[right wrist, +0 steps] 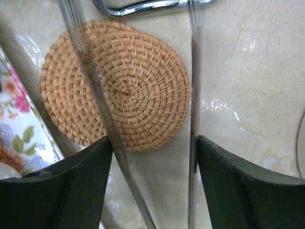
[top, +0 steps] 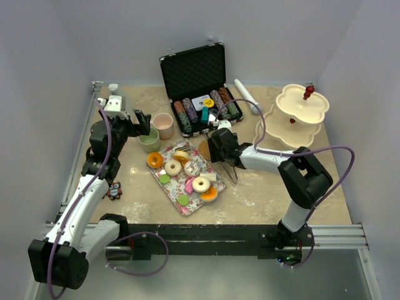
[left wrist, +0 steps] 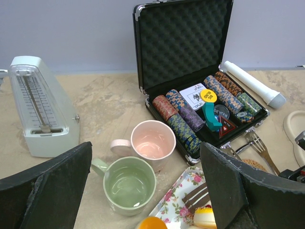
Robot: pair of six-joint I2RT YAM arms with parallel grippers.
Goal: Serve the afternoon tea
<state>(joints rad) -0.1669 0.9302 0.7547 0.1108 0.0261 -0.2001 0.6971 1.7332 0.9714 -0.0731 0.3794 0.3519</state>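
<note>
Sitting on the floral tray (top: 164, 189) mid-way across the counter (top: 269, 194), the toy sweets (top: 201, 184) are glazed ring donuts in cream and orange, flat green macarons and small pink cakes. The cream scalloped two-tier stand (top: 294, 103), topped by a red knob, stands far right. The pink cup (left wrist: 152, 140) and green cup (left wrist: 128, 183) sit side by side left of the tray. The left tool (top: 142, 120) hangs spread wide over them, holding nothing; the right tool (right wrist: 153, 157) is closing around thin metal tongs (right wrist: 103, 114).
</note>
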